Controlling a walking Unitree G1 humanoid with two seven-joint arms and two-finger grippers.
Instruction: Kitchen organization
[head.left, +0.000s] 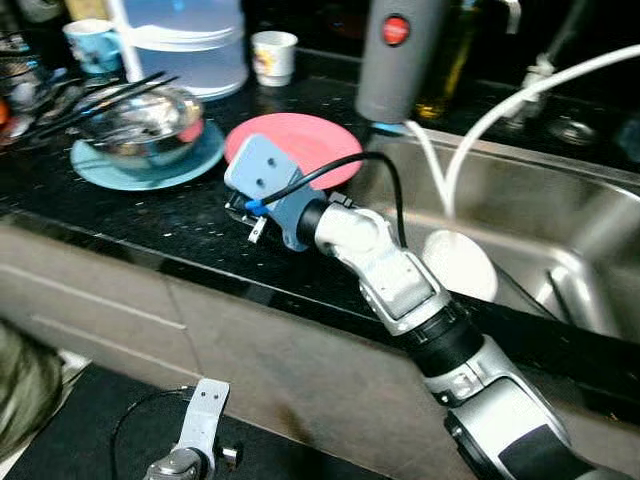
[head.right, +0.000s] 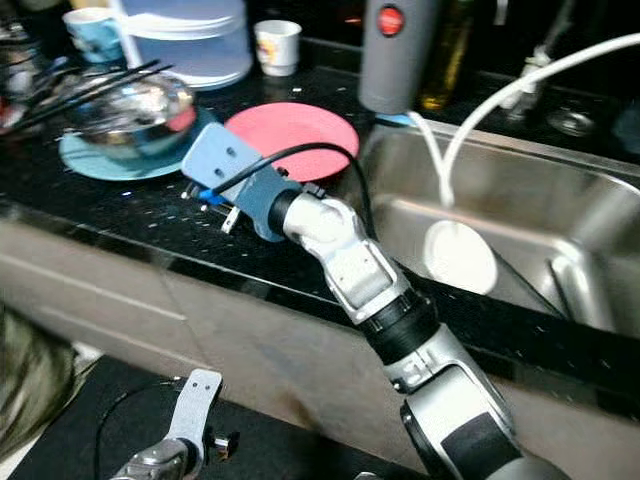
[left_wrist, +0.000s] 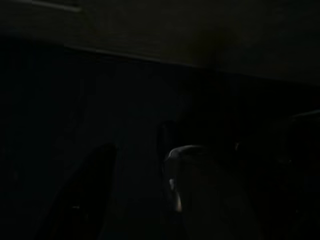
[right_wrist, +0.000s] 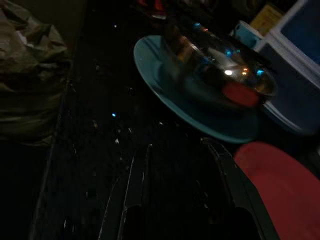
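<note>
My right gripper (right_wrist: 182, 180) hovers low over the black counter (head.left: 170, 225), open, with nothing between its fingers. Just beyond it lie a red plate (head.left: 300, 145) and a teal plate (head.left: 150, 165). The teal plate carries a steel bowl (head.left: 145, 120) with dark chopsticks (head.left: 90, 100) across it. In the right wrist view the teal plate (right_wrist: 170, 95) and bowl (right_wrist: 220, 70) are ahead, and the red plate (right_wrist: 285, 180) lies beside one finger. A white plate (head.left: 460, 262) lies in the steel sink (head.left: 560, 200). My left arm (head.left: 195, 440) hangs idle below the counter.
A grey bottle with a red sticker (head.left: 400, 55) stands at the sink's corner. A white cup (head.left: 273, 55), a blue cup (head.left: 93, 45) and a clear container (head.left: 190, 40) line the back. A white hose (head.left: 500, 110) curves into the sink. The cabinet front drops below the counter edge.
</note>
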